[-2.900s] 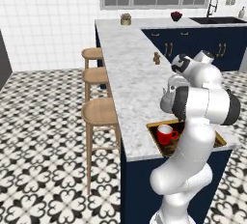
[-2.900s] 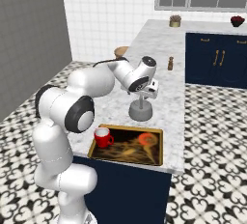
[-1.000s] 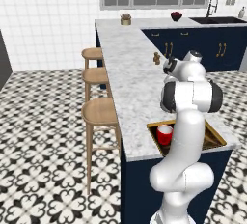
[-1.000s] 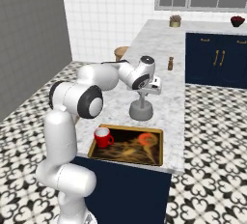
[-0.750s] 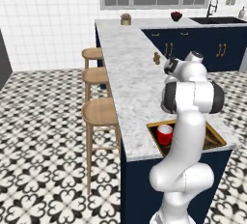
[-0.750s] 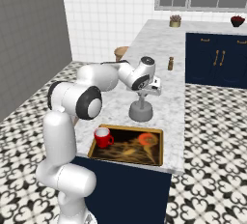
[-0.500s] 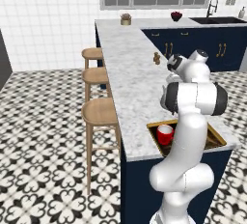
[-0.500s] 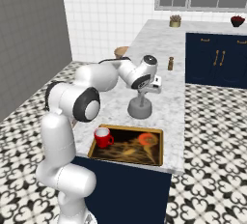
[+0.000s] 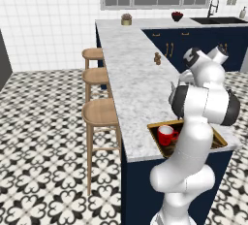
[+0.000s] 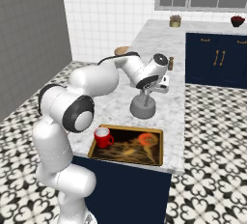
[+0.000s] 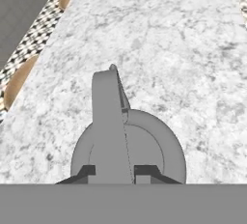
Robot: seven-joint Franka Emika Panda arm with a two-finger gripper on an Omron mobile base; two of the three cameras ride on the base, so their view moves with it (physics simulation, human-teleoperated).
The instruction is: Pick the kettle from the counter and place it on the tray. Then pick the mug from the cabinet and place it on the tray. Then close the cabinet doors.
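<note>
Two dark fingers [image 11: 146, 171] stand one at each side of the thin arched handle of the kettle [image 11: 128, 153], closed on it, so the gripper [image 10: 147, 89] has the kettle held from straight above. The kettle hangs just above the marbled table [image 10: 159, 49], just beyond the tray [image 10: 128, 145]; its handle runs away from the hand, toward the spout

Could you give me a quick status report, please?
Claw shut on kettle handle. Kettle held above counter, just beyond tray. Mug on tray. Path clear.
</note>
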